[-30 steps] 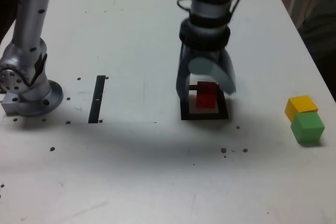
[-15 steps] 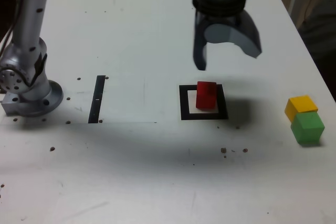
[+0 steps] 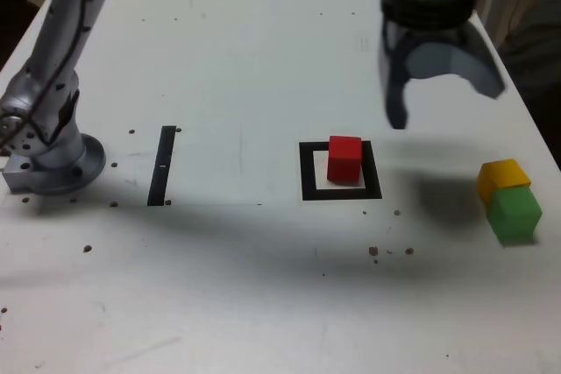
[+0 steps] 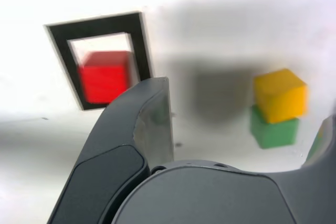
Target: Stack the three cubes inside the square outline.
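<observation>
The red cube (image 3: 344, 159) sits alone inside the black square outline (image 3: 307, 172), slightly turned against its edges. At the exterior view's right, the yellow cube (image 3: 502, 174) and the green cube (image 3: 514, 214) rest side by side on the table, touching. My gripper (image 3: 445, 104) hangs open and empty above the table, between the outline and that pair. The wrist view shows the red cube (image 4: 105, 75) in the outline (image 4: 139, 35), the yellow cube (image 4: 280, 94) and the green cube (image 4: 273, 132), with one finger (image 4: 152, 119) in front.
A thin black strip (image 3: 162, 165) lies on the white table left of the outline in the exterior view. The arm's base (image 3: 48, 155) stands at the far left. Small dark specks dot the table. The table's right edge runs close to the yellow and green cubes.
The gripper let go of the red cube inside the outline, rose, and swung toward the exterior view's right. The red cube stayed in place.
</observation>
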